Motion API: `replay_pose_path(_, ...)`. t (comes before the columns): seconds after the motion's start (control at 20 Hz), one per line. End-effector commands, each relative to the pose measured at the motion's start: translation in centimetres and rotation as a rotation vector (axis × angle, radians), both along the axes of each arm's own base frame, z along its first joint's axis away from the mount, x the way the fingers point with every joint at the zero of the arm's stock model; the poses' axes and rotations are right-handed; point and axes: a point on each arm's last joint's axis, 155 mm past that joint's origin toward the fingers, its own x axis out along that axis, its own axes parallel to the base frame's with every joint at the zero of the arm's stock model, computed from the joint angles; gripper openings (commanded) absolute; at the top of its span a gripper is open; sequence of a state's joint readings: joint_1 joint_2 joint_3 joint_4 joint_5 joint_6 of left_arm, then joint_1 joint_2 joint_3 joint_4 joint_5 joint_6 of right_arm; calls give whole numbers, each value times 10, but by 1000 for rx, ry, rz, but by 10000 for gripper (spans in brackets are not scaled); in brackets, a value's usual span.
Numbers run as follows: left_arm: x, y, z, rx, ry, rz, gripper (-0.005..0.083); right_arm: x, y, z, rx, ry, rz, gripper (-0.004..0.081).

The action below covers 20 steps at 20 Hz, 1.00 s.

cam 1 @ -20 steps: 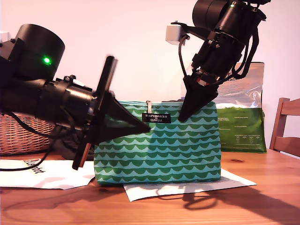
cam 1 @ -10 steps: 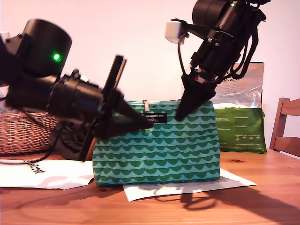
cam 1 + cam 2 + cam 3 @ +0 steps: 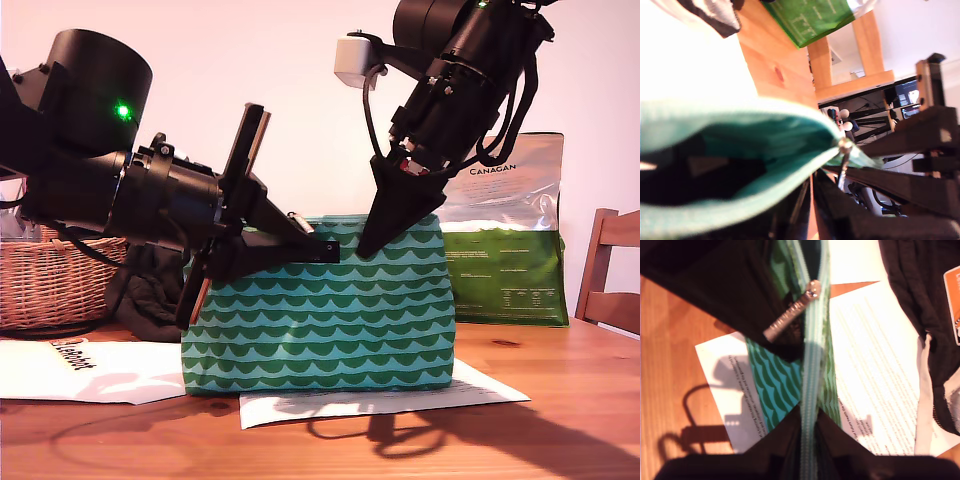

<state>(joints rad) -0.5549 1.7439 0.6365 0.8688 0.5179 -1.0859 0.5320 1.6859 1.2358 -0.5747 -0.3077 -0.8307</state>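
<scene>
A green-and-teal wave-patterned pouch [image 3: 320,320] stands upright on the wooden table [image 3: 560,420]. My first gripper [image 3: 322,250] reaches in from the exterior view's left and is shut beside the metal zipper pull [image 3: 842,150] at the pouch's top seam. The first wrist view looks into the part-open teal mouth of the pouch [image 3: 740,125]. My second gripper [image 3: 368,245] comes down from the exterior view's upper right and is shut on the pouch's top edge [image 3: 809,370]. From that wrist the zipper pull [image 3: 790,315] shows just ahead, lying loose against the other arm's black fingers [image 3: 740,295].
Printed paper sheets [image 3: 400,395] lie under the pouch. A wicker basket [image 3: 50,280] and dark cloth [image 3: 150,290] sit behind at the exterior view's left. A green Canagan bag [image 3: 500,250] and a wooden chair [image 3: 610,270] stand at that view's right.
The second gripper and the pouch have shifted toward the exterior view's left. The first arm has risen and now covers the pouch's black label; the zipper pull has moved left with the pouch.
</scene>
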Motion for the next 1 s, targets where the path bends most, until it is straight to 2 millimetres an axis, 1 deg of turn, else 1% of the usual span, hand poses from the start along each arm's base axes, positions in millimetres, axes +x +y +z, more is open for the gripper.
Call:
replay_pose_path(0.0,2,-3,3,-31,-10,3,-24,-4,1,-4,-1,18,4,-13)
replay_pose_path(0.2,7,-4,45,-164,-100,11,-24,-5,1,-4,-1,19,4,-13)
replay_pose_path(0.35,17,6,69,-218,-192,47,-24,-6,0,-5,-5,24,4,-13)
replay_pose_path(0.4,22,12,75,-227,-217,70,-24,-6,0,-6,-6,27,4,-13)
replay_pose_path(0.45,22,14,78,-229,-234,60,-24,-6,0,-6,-6,27,3,-13)
replay_pose_path(0.6,8,13,78,-215,-268,-57,-24,-6,-1,-6,-7,27,2,-13)
replay_pose_path(0.7,1,16,85,-207,-311,-114,-24,-6,-1,-6,-6,27,2,-13)
replay_pose_path(0.8,-5,20,96,-199,-365,-152,-24,-6,-1,-6,-6,27,2,-13)
replay_pose_path(0.95,-15,25,106,-135,-465,-194,-24,-6,-1,-6,-6,28,3,-13)
